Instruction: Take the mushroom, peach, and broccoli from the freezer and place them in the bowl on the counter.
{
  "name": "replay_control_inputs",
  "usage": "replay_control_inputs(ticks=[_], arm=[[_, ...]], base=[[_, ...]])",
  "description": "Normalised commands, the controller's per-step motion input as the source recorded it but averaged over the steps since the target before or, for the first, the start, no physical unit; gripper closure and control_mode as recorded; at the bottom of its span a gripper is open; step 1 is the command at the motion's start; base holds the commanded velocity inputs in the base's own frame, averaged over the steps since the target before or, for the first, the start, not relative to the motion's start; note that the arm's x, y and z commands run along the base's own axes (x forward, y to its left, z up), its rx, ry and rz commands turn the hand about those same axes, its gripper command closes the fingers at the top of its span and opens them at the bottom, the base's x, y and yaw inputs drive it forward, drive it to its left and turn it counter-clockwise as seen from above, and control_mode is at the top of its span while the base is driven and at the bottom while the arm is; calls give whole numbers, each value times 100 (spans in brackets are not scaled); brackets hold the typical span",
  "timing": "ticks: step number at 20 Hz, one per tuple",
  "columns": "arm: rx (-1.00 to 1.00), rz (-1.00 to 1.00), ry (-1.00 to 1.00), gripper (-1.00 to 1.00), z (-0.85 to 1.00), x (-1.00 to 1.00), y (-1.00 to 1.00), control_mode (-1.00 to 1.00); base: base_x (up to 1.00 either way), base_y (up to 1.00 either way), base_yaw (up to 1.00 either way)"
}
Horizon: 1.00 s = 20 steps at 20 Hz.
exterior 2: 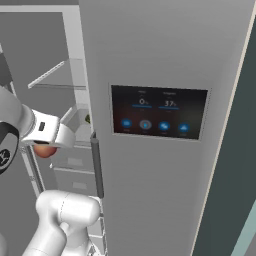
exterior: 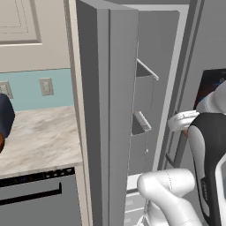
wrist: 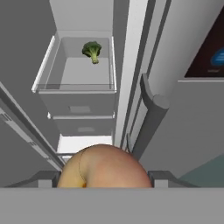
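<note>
On the far left, the beige marbled stone counter (exterior: 39, 137) lies beyond the open grey door of the tall narrow freezer (exterior: 106, 110), and at the very left edge a sliver of glossy reddish-brown bowl (exterior: 1, 143) peeks out under the dark blue-grey toaster (exterior: 5, 117); that is where my load must end up, and it is well apart from me with the door standing in between. My tool (wrist: 105, 186) is closed on the small round orange-red and yellow peach (wrist: 105, 168), which sits between the two dark tips in the hand view and shows as a reddish bulge under my wrist in the right base view. The risk I see is that a round, smooth fruit may roll out of a two-point pinch if I swing fast, and my elbow or the peach could clip the door edge or its bins on the way round to the counter. The small dark green bumpy broccoli (wrist: 92, 51) lies in the clear-fronted drawer (wrist: 76, 87) deeper inside, apart from me; I cannot make out the mushroom. On the right, the wider grey door carries a dark dispenser panel (exterior 2: 159, 114) with blue icons and two pale readings, too blurred to read for certain.
</note>
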Motion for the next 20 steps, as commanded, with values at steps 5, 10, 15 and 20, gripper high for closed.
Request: replay_control_inputs(ticks=[5,10,15,20], arm=[[0,1,0,100,0,0,0,-100],[0,0,0,100,0,-2,0,-100],[0,0,0,100,0,0,0,100],[0,0,0,100,0,0,0,100]], base=[[0,0,0],[0,0,0],[-48,-3,0],[-95,-44,0]])
